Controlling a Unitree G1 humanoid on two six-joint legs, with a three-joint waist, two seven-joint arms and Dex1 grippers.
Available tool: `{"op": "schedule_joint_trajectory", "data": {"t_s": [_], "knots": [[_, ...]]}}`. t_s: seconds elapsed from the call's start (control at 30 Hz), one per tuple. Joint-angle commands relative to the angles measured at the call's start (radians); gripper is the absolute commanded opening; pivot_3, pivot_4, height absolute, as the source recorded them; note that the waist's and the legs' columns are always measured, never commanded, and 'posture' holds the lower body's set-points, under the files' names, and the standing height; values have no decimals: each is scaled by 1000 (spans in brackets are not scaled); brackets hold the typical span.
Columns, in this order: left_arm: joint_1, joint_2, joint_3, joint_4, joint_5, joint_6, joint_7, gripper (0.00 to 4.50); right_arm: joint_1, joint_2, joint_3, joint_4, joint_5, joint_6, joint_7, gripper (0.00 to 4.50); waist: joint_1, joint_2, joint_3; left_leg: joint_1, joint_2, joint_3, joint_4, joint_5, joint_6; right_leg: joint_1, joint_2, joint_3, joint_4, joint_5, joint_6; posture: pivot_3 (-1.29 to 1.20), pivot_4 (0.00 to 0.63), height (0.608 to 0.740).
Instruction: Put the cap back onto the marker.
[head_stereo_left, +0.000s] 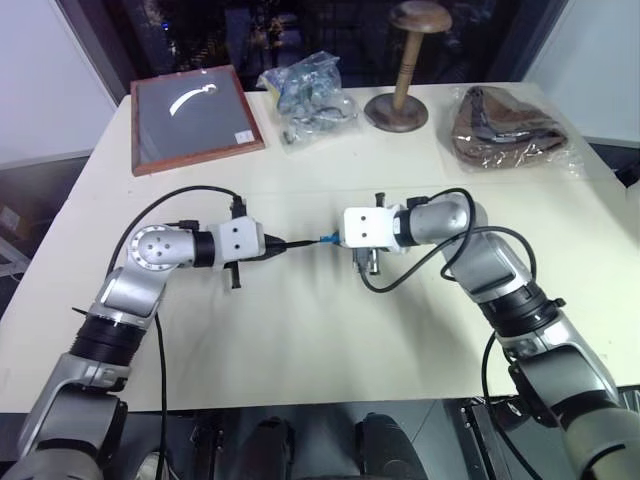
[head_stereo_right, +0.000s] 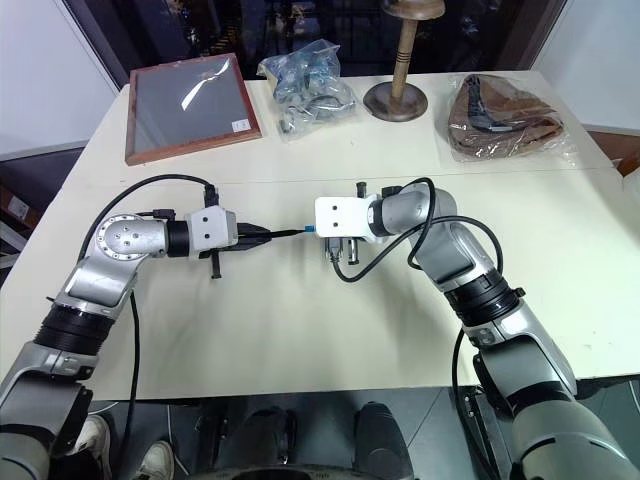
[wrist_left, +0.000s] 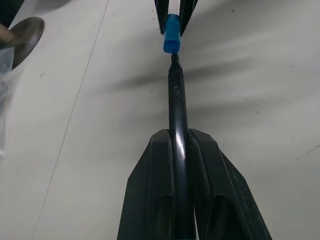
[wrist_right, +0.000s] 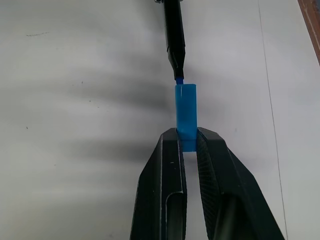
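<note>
Right now both arms are held up over the white table (head_stereo_left: 320, 330), pointing at each other. The left gripper (wrist_left: 180, 137) has its fingers pinching the marker (wrist_left: 176, 100), which sticks out straight from between them. The right gripper (wrist_right: 188, 136) pinches the back end of the little blue cap (wrist_right: 185, 112). The marker's tip is right at the cap's open mouth, maybe just starting to go in.

What could go wrong? The cap is held only by a small bit at its end. If the marker pushes a little off to one side, the cap may tip or slide back between the fingers, or pop out and fall on the table. The marker could slip back in its fingers too if the push is hard. A crooked push might rub ink on the cap's rim.

Some things are hard to see. I cannot tell how far the tip is inside the cap. From the head views the cap is just a tiny blue dot between the two grippers.
</note>
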Motion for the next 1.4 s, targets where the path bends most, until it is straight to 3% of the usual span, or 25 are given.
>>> {"op": "schedule_joint_trajectory", "data": {"t_s": [0.03,0.8,1.13,1.4], "knots": [[-16,0,11,-26,-10,0,4,0,-9,3,-2,-43,6,-10,-9,134,0,0,0,0,0,0,0,0,0,0,0,0,0,0,0,0,150,740],[-10,-8,14,-9,5,-62,28,0,-43,69,50,7,-20,-4,-46,134,-1,0,0,0,0,0,0,0,0,0,0,-1,0,0,0,0,150,740],[-42,-36,28,70,40,-173,111,0,-55,112,74,41,-45,15,-55,134,-1,0,0,0,0,0,0,0,0,0,-1,-1,0,0,0,0,150,740],[-77,-41,29,145,29,-289,90,0,-51,119,96,29,-60,6,-35,134,0,0,0,0,-1,-1,0,0,0,0,-1,-1,0,0,0,0,150,740]]}}
